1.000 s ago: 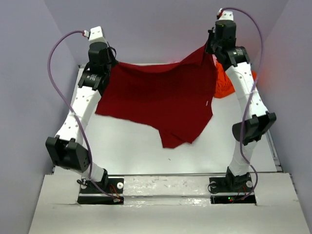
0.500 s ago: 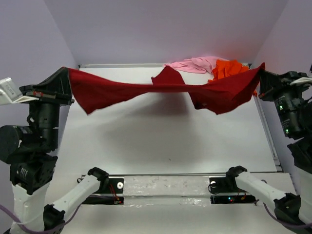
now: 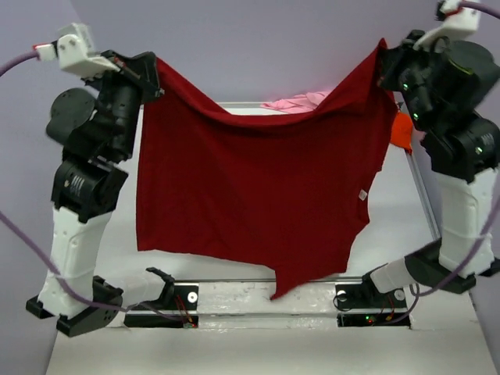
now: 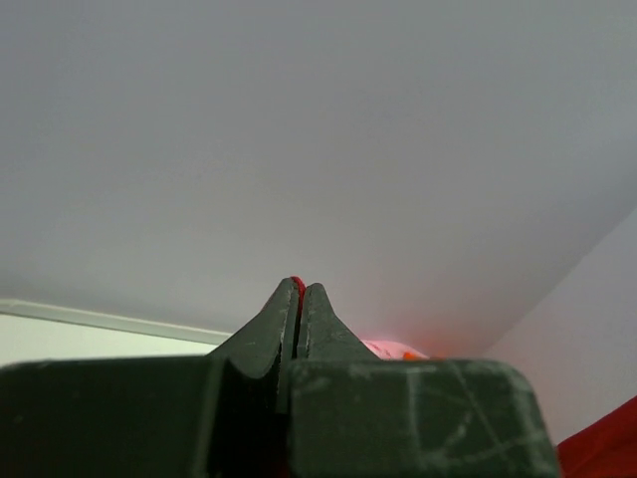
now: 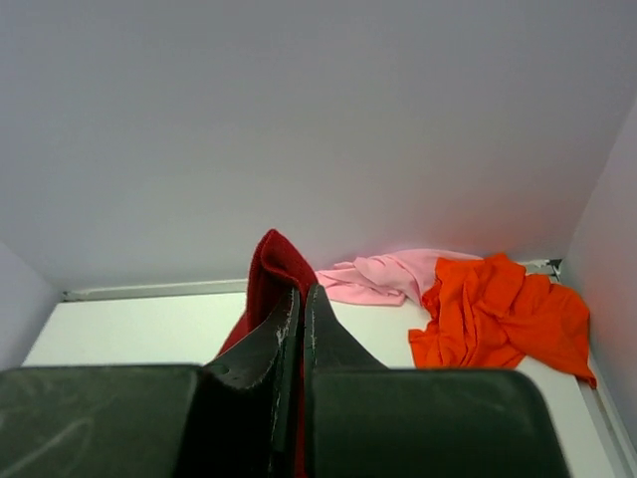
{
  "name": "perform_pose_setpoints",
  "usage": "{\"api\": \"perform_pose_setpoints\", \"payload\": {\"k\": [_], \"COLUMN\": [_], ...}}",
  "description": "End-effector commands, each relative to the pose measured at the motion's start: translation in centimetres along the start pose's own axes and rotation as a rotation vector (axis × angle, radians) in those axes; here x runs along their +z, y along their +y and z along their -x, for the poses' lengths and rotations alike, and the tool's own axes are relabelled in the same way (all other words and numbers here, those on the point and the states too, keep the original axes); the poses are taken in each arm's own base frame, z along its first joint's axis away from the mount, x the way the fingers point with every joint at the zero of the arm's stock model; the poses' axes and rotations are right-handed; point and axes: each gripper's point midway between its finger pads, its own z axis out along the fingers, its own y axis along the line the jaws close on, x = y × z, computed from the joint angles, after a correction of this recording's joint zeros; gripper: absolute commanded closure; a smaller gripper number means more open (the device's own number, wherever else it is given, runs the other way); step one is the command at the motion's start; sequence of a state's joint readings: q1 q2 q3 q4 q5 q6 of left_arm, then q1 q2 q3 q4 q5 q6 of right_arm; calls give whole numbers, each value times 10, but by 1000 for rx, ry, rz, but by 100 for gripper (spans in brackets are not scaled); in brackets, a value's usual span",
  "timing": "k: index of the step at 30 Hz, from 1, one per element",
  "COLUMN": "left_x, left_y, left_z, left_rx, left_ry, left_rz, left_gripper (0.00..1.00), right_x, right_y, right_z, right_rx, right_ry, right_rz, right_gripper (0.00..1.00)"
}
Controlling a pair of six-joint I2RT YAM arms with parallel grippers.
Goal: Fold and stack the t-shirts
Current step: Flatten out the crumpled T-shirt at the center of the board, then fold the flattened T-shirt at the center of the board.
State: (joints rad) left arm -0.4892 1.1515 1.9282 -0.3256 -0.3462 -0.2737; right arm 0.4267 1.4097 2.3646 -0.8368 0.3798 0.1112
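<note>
The dark red t-shirt (image 3: pixel 250 187) hangs spread like a curtain between both raised arms, its lower edge near the arm bases. My left gripper (image 3: pixel 154 69) is shut on its top left corner; a sliver of red (image 4: pixel 297 285) shows between the fingertips of the left gripper (image 4: pixel 300 291). My right gripper (image 3: pixel 382 53) is shut on the top right corner, with red cloth (image 5: pixel 271 264) bunched above the right gripper's (image 5: pixel 302 294) tips. The pale pink t-shirt (image 5: pixel 393 274) and the bright orange t-shirt (image 5: pixel 503 309) lie crumpled at the table's far right corner.
The white table (image 5: pixel 139 329) has a raised rail along its far edge (image 5: pixel 149 292) and grey walls around it. In the top view the pink shirt (image 3: pixel 293 101) peeks over the red one and the orange one (image 3: pixel 402 131) shows beside the right arm.
Both arms have swung down and forward away from the camera, turning the red t-shirt from a stretched horizontal band into a hanging sheet. Both grips stayed shut.
</note>
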Motion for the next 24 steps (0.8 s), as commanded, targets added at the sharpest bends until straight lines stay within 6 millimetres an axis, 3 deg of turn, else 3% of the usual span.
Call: {"api": "perform_pose_setpoints", "payload": {"k": [1,2,3,4,5,6,7,9,11,12,14,15,16,17,18,22,24], "left_x": [51,63,74,89,98,107,116,125,129,133,135,139,142,145,151,164,172], "left_y": [19,31,38,59,80,92,125,153,198,214,241,255,271,277,281,302,299], "left_z": [-35,-58,-64,-78,-106,-115,-148,-171,-210,-233,-260,-265,-290,-297,-305,-347,-356], "left_rx": [58,74,62,50,60,71,102,116,123,115,102,109,116,109,109,111,102], "left_ry": [27,62,50,69,113,112,167,169,203,237,268,262,304,311,317,380,387], "left_rz": [106,118,119,138,169,184,249,289,366,383,425,446,477,479,462,480,436], "left_gripper": [100,100,100,100,100,100,100,100,100,100,100,100,100,100,100,100,100], "right_x": [72,87,98,126,138,155,171,191,212,221,233,245,250,257,263,275,277], "right_y": [11,11,11,5,4,5,-2,-11,-17,-23,-22,-31,-32,-34,-42,-53,-52], "right_z": [-48,-57,-59,-88,-102,-126,-153,-194,-246,-257,-286,-317,-329,-330,-352,-378,-387], "right_rx": [-72,-81,-74,-79,-76,-82,-100,-106,-98,-91,-96,-121,-135,-144,-162,-157,-161], "right_ry": [82,98,96,151,172,198,234,284,347,346,382,428,443,434,467,499,515], "right_rz": [-57,-65,-64,-86,-93,-102,-131,-151,-167,-179,-178,-194,-199,-213,-221,-209,-192], "right_gripper": [100,100,100,100,100,100,100,100,100,100,100,100,100,100,100,100,100]}}
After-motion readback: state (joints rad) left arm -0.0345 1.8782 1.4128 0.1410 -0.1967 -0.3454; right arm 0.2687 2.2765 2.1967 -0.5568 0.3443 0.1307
